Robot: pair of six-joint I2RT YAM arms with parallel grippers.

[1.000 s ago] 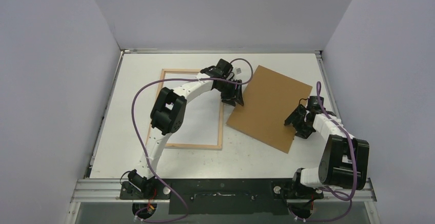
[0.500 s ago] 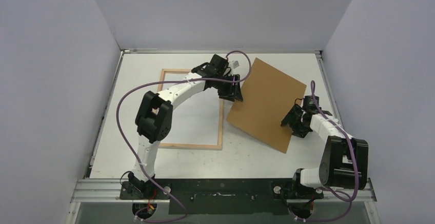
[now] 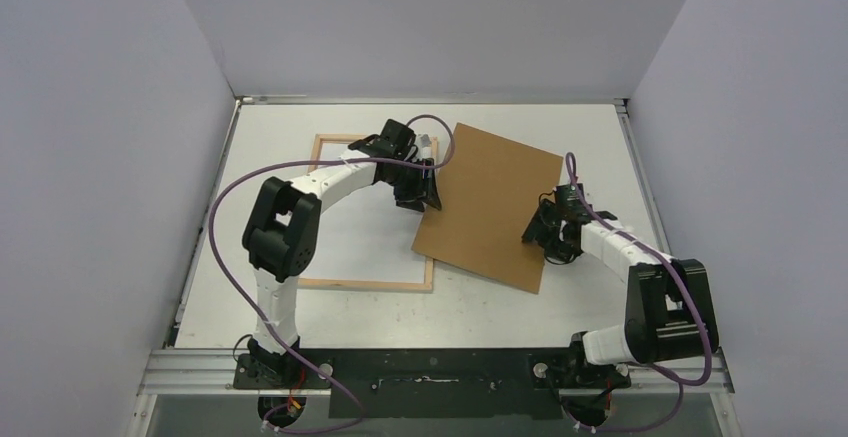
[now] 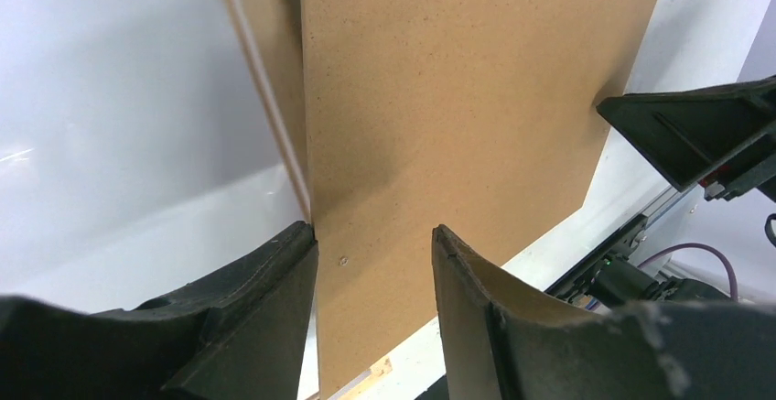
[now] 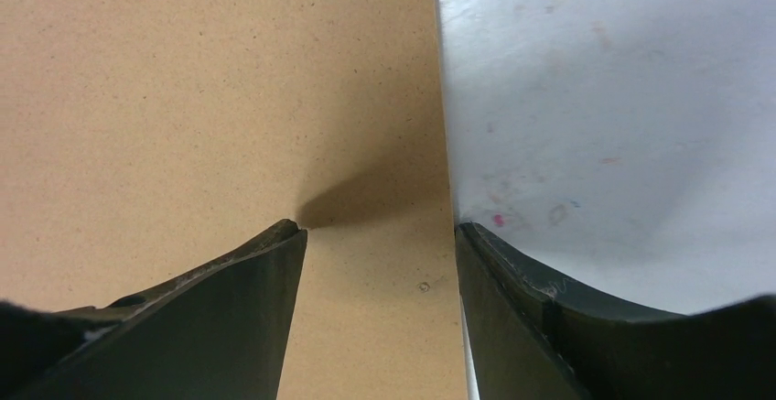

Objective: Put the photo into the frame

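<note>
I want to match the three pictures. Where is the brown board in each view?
Top external: brown board lies centre right on the table.
Left wrist: middle, running from the top edge almost to the bottom.
Right wrist: left half of the picture.
Shared landmark: the white table bordering the board's edge.

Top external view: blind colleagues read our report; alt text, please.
A brown board sits askew over a white table, overlapping the right edge of a wooden frame. The left pincer and right pincer sit at its side edges.

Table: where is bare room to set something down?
Free: the near strip of table before the frame and brown board; the far right corner. Crowded: the middle, left hand and right hand at the board.
</note>
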